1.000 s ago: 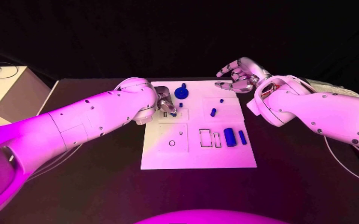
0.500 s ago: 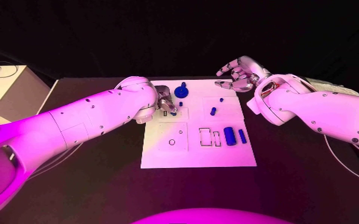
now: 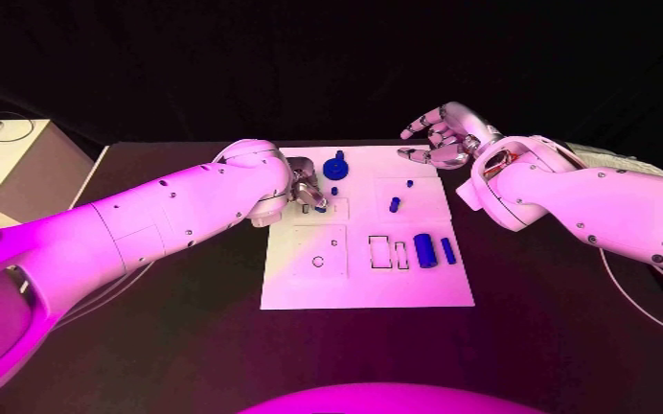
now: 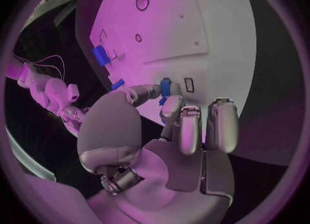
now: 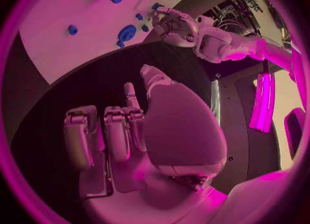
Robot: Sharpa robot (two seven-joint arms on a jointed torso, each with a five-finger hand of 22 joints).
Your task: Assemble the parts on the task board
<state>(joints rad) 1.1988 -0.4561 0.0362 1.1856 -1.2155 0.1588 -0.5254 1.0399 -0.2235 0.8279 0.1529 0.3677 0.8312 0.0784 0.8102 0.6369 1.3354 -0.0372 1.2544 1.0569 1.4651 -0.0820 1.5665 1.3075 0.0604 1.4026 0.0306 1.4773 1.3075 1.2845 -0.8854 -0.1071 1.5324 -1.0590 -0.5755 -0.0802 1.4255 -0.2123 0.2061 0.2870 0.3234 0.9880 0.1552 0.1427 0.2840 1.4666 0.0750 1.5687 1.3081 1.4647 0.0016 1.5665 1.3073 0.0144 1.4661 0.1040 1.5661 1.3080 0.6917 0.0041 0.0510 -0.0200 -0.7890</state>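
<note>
Little is changing from a second ago: both arms are holding their places over the black surface (image 3: 166, 337), with the left robot hand (image 3: 307, 194) shifting only slightly at the far-left part of the white task board (image 3: 366, 289). That left robot hand is curling its fingers (image 4: 187, 128) down toward the board, and in the left wrist view a small blue peg (image 4: 165, 87) is sitting between the thumb tip and a fingertip, apparently pinched, right beside a small rectangular slot (image 4: 189, 85). Across the board, the right robot hand (image 3: 445, 138) is hovering at the far-right corner, fingers apart and loosely bent, holding nothing; the right wrist view is showing its palm (image 5: 123, 136) over dark surface just off the board's edge. On the board itself, a round blue gear-like part (image 3: 336, 169) is standing near the far edge close to the left robot hand, a short blue pin (image 3: 394, 206) is lying near the middle, and a tiny blue stud (image 3: 409, 185) is sitting just beyond it. Nearer the robot, a thick blue cylinder (image 3: 425, 252) and a thinner blue bar (image 3: 447, 252) are lying side by side, next to outlined rectangular recesses (image 3: 387, 253).
</note>
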